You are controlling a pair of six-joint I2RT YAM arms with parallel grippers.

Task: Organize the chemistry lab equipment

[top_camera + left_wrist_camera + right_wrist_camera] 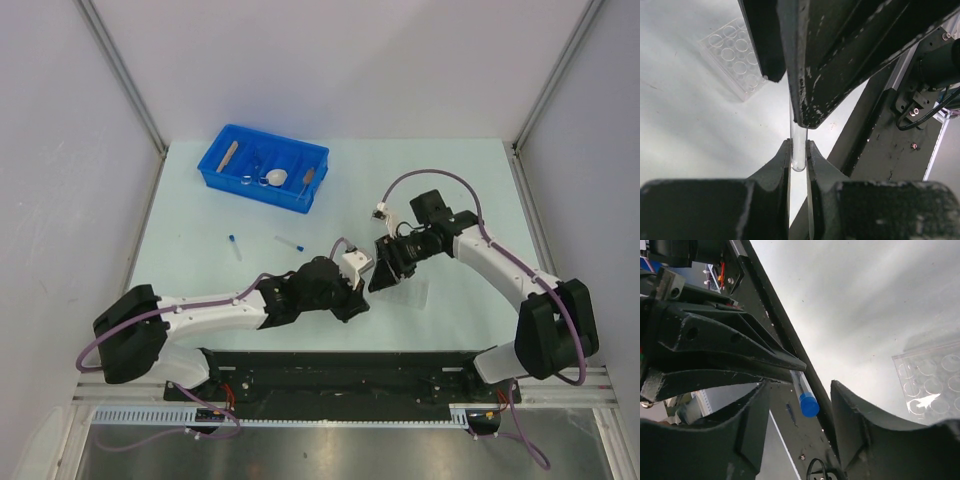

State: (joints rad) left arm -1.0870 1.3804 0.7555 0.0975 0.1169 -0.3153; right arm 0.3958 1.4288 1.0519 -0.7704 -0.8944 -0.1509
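Tube point(798, 150): you hold it clamped in the left fingers point(780, 165).
Right fingers point(860, 415): apart, flanking its blue cap point(809, 405).

The top view looks steeply down from high above the near edge, taking in the whole table point(460, 190) from afar. The left wrist view sights closely along the left gripper point(798, 150). The right wrist view looks closely past the right gripper point(800, 385) from the opposite side. Both wrist views share the blue-capped tube point(797, 145) and the clear multi-well plate point(735, 52).
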